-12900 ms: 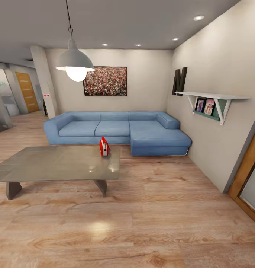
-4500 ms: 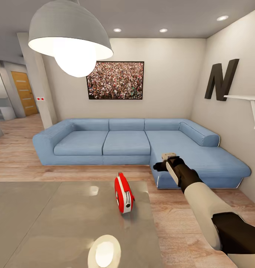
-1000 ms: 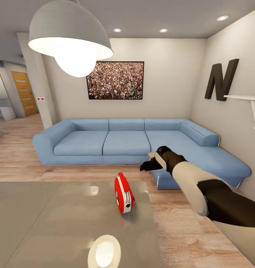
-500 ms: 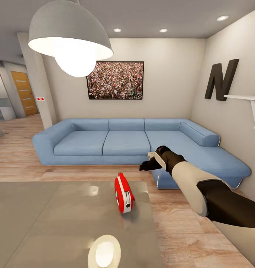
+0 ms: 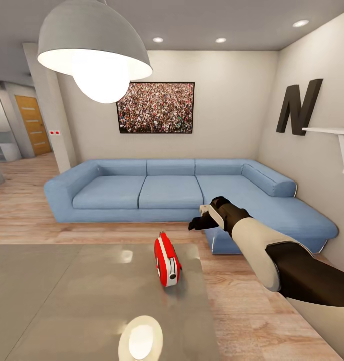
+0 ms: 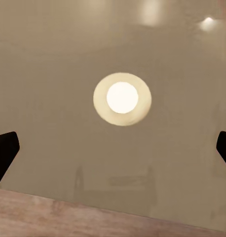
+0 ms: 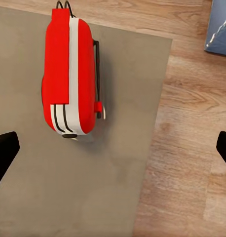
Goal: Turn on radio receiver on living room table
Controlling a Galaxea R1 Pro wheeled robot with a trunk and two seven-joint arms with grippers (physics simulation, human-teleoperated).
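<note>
- The radio receiver [image 5: 167, 262] is standing upright on the grey table [image 5: 66, 301], near its far right edge, with bare tabletop around it.
- The right gripper [image 5: 198, 223] is hovering above and to the right of it, fingers spread wide.
- The left gripper [image 6: 113, 148] is hanging over the table, jaws spread too.

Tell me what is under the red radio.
The radio receiver stands upright on the grey table, near its far right corner, wood floor beyond the edge. The patch of tabletop beneath its base is covered. The right gripper hovers above, apart from it.
</note>
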